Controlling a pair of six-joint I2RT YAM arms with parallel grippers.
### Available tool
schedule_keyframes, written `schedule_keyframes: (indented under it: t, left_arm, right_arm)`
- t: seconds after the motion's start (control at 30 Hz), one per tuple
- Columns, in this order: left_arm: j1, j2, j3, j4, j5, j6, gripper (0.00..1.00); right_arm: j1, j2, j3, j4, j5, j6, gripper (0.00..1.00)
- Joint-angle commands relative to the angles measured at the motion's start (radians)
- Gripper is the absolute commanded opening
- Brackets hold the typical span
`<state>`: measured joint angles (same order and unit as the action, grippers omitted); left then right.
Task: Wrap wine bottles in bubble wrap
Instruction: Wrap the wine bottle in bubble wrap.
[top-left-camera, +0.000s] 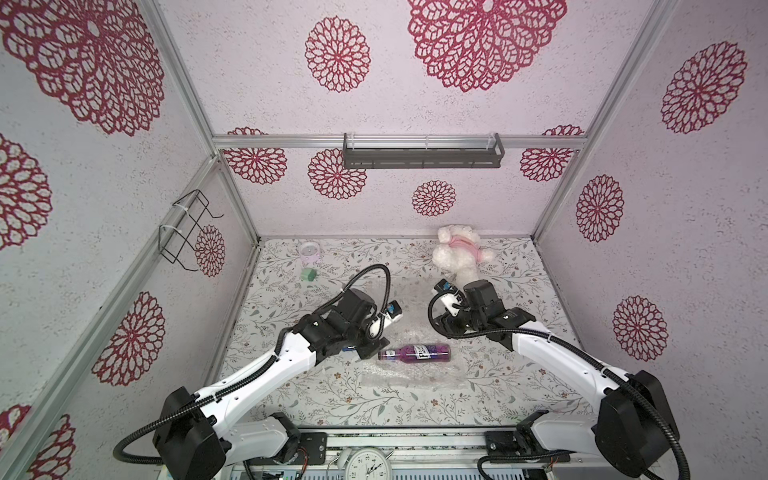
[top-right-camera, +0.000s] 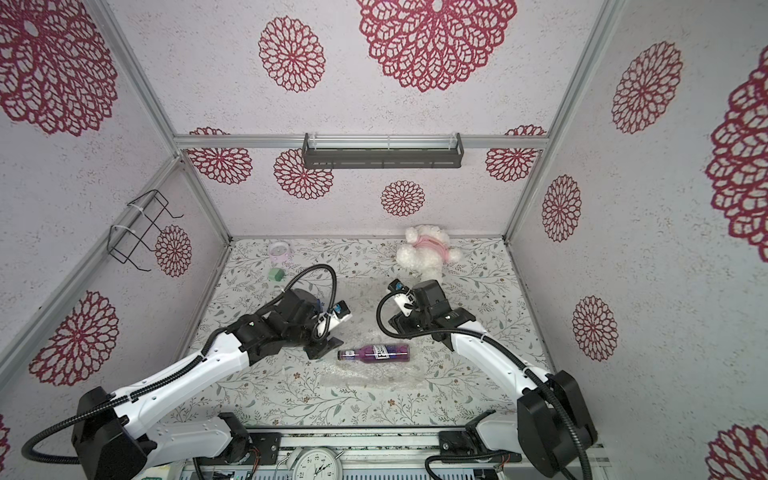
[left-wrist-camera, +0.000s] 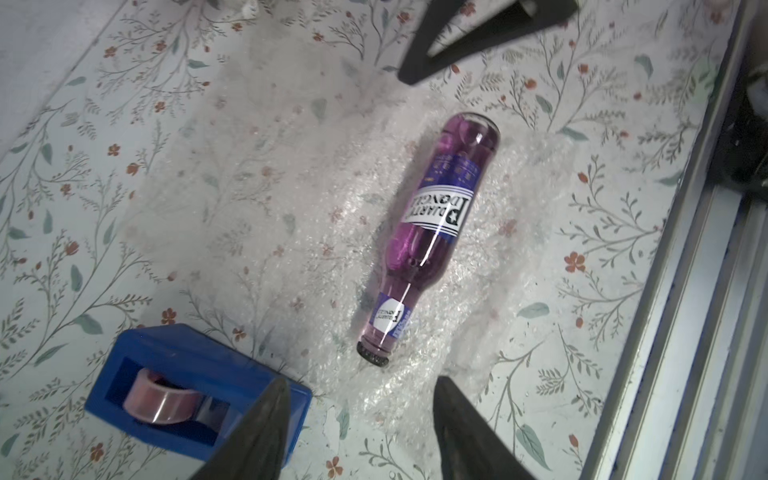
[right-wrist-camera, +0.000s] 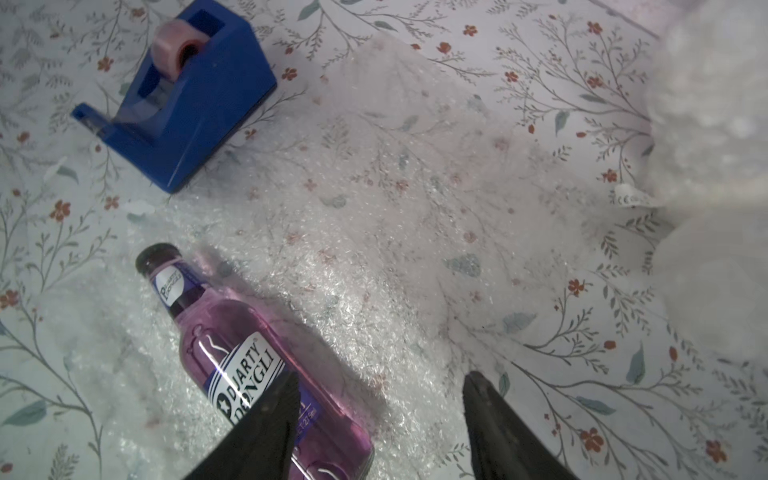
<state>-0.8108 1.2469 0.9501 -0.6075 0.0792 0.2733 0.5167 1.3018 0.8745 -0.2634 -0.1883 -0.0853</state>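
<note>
The wine bottle (top-left-camera: 415, 352) lies on its side on the bubble wrap (left-wrist-camera: 291, 199), which is spread flat on the floral table (top-left-camera: 332, 401) between the 2 arms. Its dark cap points toward the left gripper (left-wrist-camera: 361, 381) and its base toward the right gripper (right-wrist-camera: 382, 374). Both sets of jaws stand moderately open and empty. The left pair hovers just short of the cap. The right pair sits near the bottle's base end, with 1 finger (right-wrist-camera: 266, 419) overlapping the label in the right wrist view; whether it touches the glass I cannot tell. The bottle looks like rigid, glossy glass filled with purple liquid, so it is probably fairly heavy for its size, slippery and breakable. Lying down, it will likely roll across its long axis at a light nudge. That rolling may help: tipping it over the sheet could draw the wrap around it. The wrap looks thin, light, soft and crinkly, so it should fold readily but may slide or spring back. A free edge or corner of the sheet seems the best place to pinch, lifted over the bottle's body. If the bottle needs steadying, the labelled barrel seems better than the slim neck. A blue tape dispenser (right-wrist-camera: 187, 104) stands just beside the sheet, near the cap end.
</note>
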Motion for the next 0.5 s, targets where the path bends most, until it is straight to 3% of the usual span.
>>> schedule_keyframes:
  t: [0.0, 0.13, 0.47]
  left_arm:
    - [-0.102, 0.038, -0.02, 0.068, -0.113, 0.08, 0.59]
    - [-0.188, 0.129, -0.022, 0.087, -0.168, 0.098, 0.59]
    - [-0.221, 0.227, -0.05, 0.139, -0.151, 0.127, 0.63]
  right_arm:
    - [-0.019, 0.037, 0.011, 0.032, -0.034, 0.234, 0.63]
    - [-0.025, 0.105, 0.024, 0.035, -0.047, 0.301, 0.61]
    - [-0.025, 0.196, 0.036, 0.075, -0.095, 0.364, 0.6]
